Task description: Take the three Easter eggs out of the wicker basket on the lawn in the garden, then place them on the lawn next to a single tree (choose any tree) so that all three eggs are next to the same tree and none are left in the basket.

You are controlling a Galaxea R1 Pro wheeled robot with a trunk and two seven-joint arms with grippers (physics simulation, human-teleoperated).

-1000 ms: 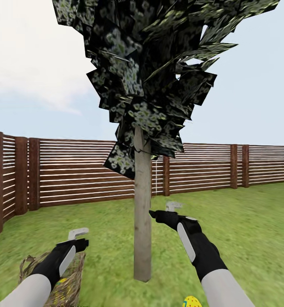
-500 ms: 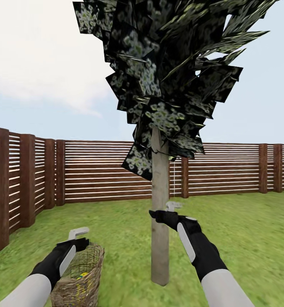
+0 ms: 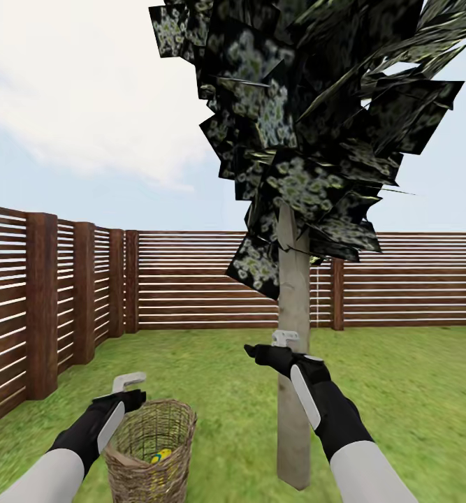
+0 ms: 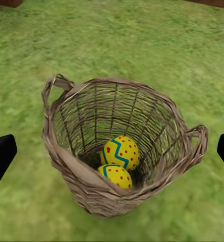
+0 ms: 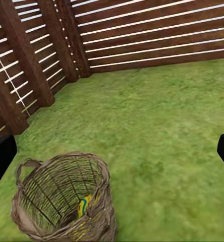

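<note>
Green lawn [image 3: 212, 377] to a slat fence [image 3: 191, 279] — wicker basket [image 4: 119, 151] holds 2 eggs [image 4: 120, 152]; both grippers' fingers spread apart.

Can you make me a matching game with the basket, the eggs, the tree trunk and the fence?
Things:
1. wicker basket
2. Easter eggs
3. tree trunk
4. fence

Descriptions:
A. brown horizontal slats behind the lawn
B. pale grey-beige, upright, beside the right arm
C. yellow with red dots and blue zigzags, lying inside the basket
D. tan open weave, standing on the grass below the left gripper

Pairs: 1-D, 2-C, 3-B, 4-A
</note>
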